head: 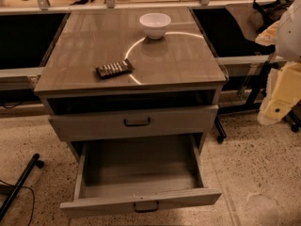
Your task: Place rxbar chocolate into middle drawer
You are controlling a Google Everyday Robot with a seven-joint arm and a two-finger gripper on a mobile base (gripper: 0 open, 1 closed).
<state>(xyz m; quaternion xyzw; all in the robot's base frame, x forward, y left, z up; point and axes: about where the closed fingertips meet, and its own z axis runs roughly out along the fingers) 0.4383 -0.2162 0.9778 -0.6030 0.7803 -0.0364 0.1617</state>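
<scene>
The rxbar chocolate, a flat dark bar with pale marks, lies on the cabinet top, left of centre near the front edge. The middle drawer, the lower front with a dark bar handle, stands pulled out, and its inside shows nothing in it. The drawer front above it is closed. My gripper, a pale cream part at the end of the arm, hangs at the right edge of the view, beside the cabinet, well away from the bar and holding nothing I can see.
A white bowl stands at the back of the cabinet top. A dark chair leg with a caster and a cable lie on the floor at left. A shelf rail and a bag are at back right.
</scene>
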